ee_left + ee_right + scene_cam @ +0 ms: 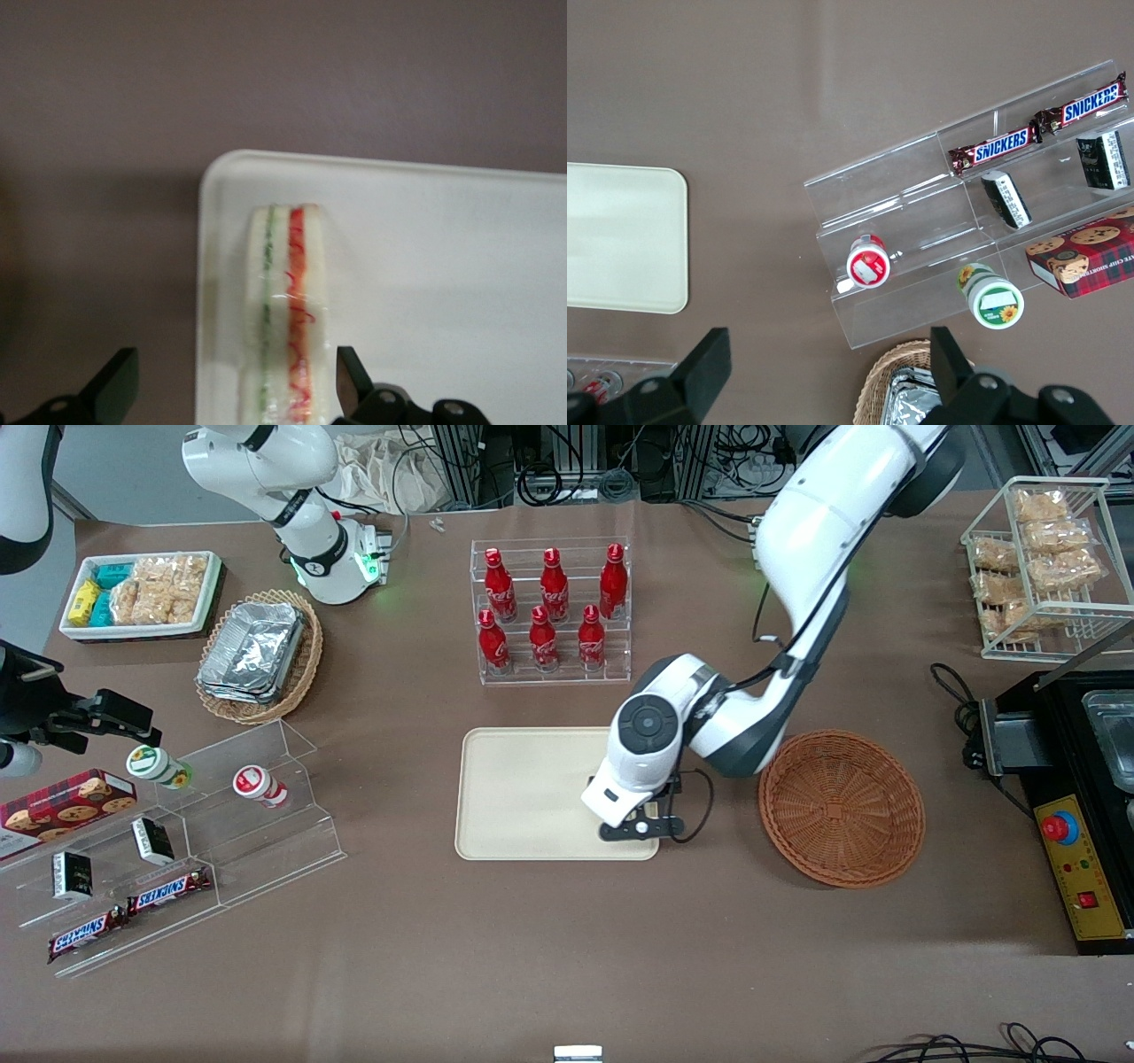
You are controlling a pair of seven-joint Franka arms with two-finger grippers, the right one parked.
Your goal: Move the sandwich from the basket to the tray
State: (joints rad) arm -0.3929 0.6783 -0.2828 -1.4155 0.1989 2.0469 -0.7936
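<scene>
The sandwich (pixel 288 310), a pale wedge with green and red-orange layers, lies on the cream tray (pixel 443 266) close to one of its rounded corners. My left gripper (pixel 236 356) is open, with one finger on each side of the sandwich and neither gripping it. In the front view the gripper (pixel 633 817) hangs low over the tray (pixel 523 793) at the corner nearest the reddish-brown basket (pixel 842 806). The hand hides the sandwich there. The basket holds nothing.
A clear rack of red bottles (pixel 552 611) stands farther from the front camera than the tray. A stepped acrylic shelf with snacks (pixel 177 841), a tan basket of foil containers (pixel 261 655) and a white snack bin (pixel 142 593) lie toward the parked arm's end. A wire snack rack (pixel 1045 558) and a black control box (pixel 1085 868) lie at the working arm's end.
</scene>
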